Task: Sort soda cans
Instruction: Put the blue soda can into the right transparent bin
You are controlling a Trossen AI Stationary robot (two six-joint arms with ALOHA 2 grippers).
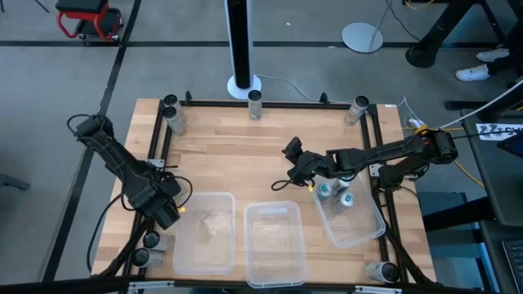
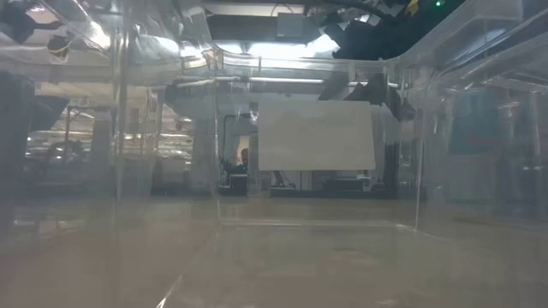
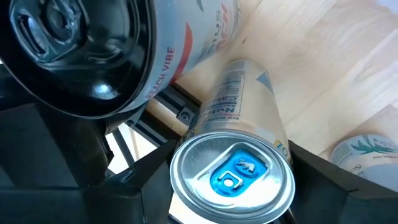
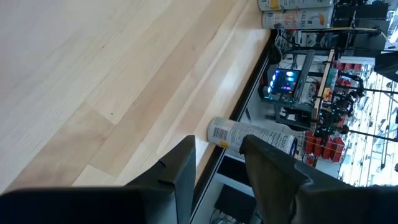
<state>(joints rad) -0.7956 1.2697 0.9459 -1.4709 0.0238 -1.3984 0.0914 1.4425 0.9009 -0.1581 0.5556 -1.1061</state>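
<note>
A silver-topped soda can with a blue tab (image 3: 231, 177) stands upright near the table's near left corner, with my left gripper (image 3: 231, 186) shut on it, pointing down. In the high view the gripper (image 1: 167, 212) hides that can. A black-topped can (image 3: 81, 56) stands close beside it, and two more cans (image 1: 151, 241) stand nearer the corner. Two cans (image 1: 333, 194) stand in the right clear bin (image 1: 364, 233). My right gripper (image 1: 290, 153) hangs open above the middle of the table, holding nothing. My left gripper pinches the silver-topped can between its two fingers (image 3: 146, 180), one on each side of its upper wall just under the rim (image 3: 180, 155). The fingers come from above, pointing down along the can. The can stands upright; its foot is hidden behind its own top.
Two more clear bins, left (image 1: 204, 245) and middle (image 1: 275, 253), lie along the near edge. Single cans stand at the far edge (image 1: 255, 100), the far right corner and the near right corner (image 1: 384, 269), and two at the far left corner. Bare wood lies at the far middle.
</note>
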